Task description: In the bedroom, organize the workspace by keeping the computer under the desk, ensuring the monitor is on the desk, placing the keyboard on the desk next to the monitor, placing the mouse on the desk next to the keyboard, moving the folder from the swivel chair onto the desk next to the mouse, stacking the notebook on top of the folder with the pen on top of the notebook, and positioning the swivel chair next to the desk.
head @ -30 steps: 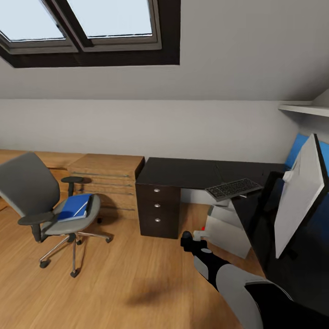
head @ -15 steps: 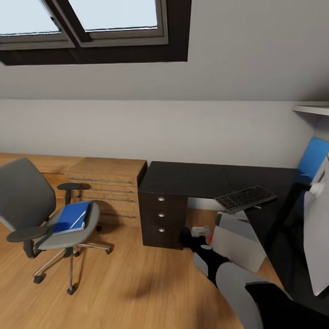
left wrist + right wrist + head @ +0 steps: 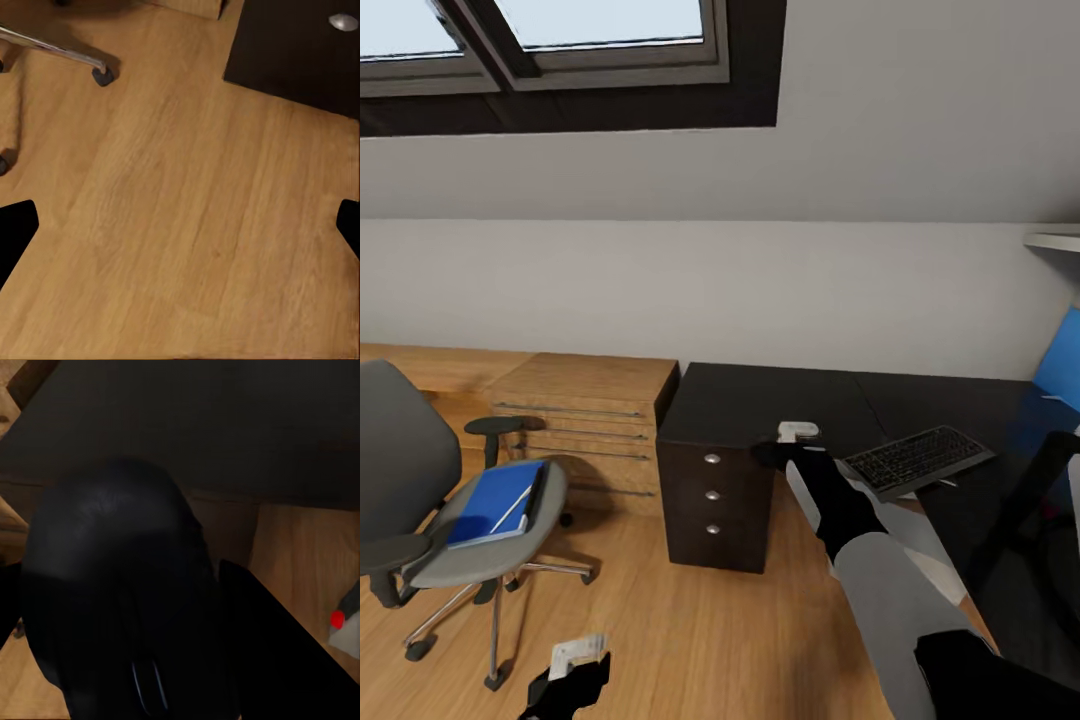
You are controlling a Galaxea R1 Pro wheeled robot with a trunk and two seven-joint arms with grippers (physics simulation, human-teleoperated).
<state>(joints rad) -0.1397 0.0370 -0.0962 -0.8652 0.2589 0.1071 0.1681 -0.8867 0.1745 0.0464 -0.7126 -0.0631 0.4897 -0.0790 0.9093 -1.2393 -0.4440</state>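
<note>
On the black surface, attic bedroom, stock as found:

- Keyboard: on the surface, at an angle, one corner jutting past the front edge. Placed, though probably wants straightening.
- Mouse: held in the right hand, fingers pinched round the dark rounded body, raised at the front edge of the surface just above the drawer unit. Not yet set down beside the keyboard; judged the step in hand.
- Folder: bright blue, lying on the seat of the swivel chair. Not yet moved.
- Swivel chair: standing on the wood floor, apart from the surface, in front of the oak cabinet. Not yet positioned.
- Computer: a pale corner with a red light shows below the surface; seemingly in place.
- Left hand: low over the floor, fingers spread, holding nothing.
- Monitor, notebook, pen: state cannot be told.
</note>
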